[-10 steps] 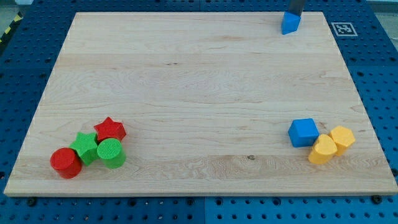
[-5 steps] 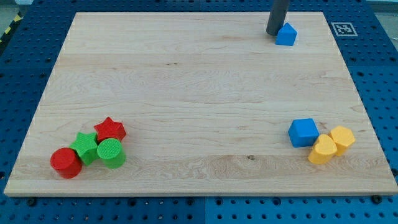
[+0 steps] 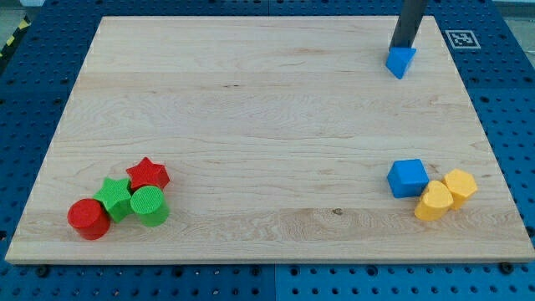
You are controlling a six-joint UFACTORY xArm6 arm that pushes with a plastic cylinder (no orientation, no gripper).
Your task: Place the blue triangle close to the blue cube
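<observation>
The counter point(image 3: 251, 109) is a pale wooden board with visible grain. It lies on a blue perforated surface point(image 3: 25, 100) with regular holes. A black-and-white marker tag point(image 3: 461, 38) sits at the view's top right. Light is even and soft.

Bright, even light w/ no harsh glare; looks diffuse, from overhead. Wooden surface point(image 3: 251, 125) evenly lit, grain crisp edge to edge. Shadows short & soft, hugging block bases, e.g. under blue cube point(image 3: 408, 178) and green cylinder point(image 3: 150, 206). Focus sharp throughout, no motion blur. Slight perspective taper toward frame top; edges otherwise straight.
</observation>
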